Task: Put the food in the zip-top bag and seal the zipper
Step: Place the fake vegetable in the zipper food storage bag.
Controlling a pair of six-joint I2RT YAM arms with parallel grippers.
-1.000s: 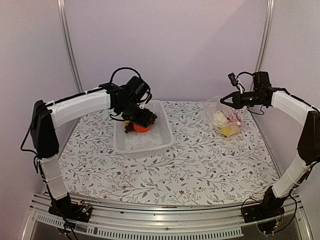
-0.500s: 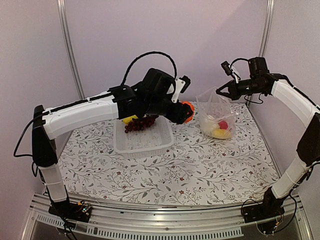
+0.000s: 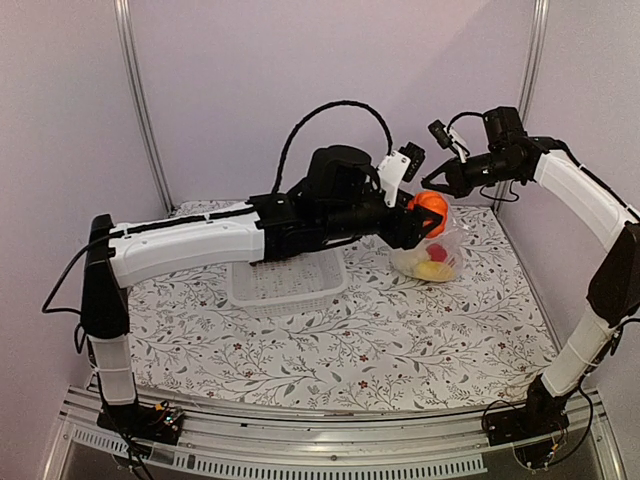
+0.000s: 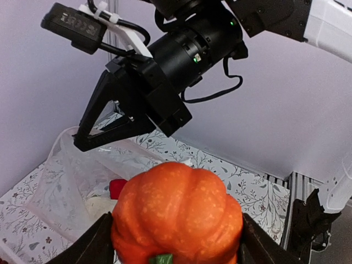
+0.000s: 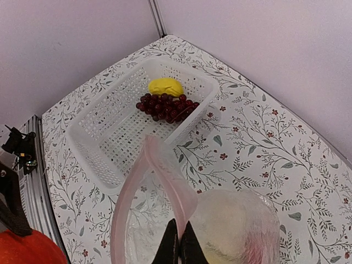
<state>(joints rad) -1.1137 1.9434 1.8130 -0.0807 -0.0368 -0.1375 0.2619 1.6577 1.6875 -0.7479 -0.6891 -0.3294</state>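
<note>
My left gripper [image 3: 430, 218] is shut on the orange tomato [image 4: 177, 214], which fills the space between its fingers and hangs over the mouth of the zip-top bag [image 3: 432, 252]. My right gripper [image 5: 179, 247] is shut on the bag's pinkish zipper [image 5: 165, 181] and holds the mouth up and open. Inside the bag lie a white cauliflower [image 5: 234, 223], a red piece [image 4: 116, 187] and a yellow piece [image 3: 436, 270]. In the white basket [image 5: 104, 137] remain a yellow lemon [image 5: 165, 86] and dark red grapes [image 5: 168, 107].
The white slotted basket [image 3: 290, 285] stands left of the bag on the flowered tablecloth. The left arm stretches across above it. Purple walls close in behind and to the right, with a metal post [image 3: 138, 100] at the back left.
The left arm has carried the orange tomato from the basket rightward and up to the bag's mouth. The right gripper has lifted the bag's edge higher.
</note>
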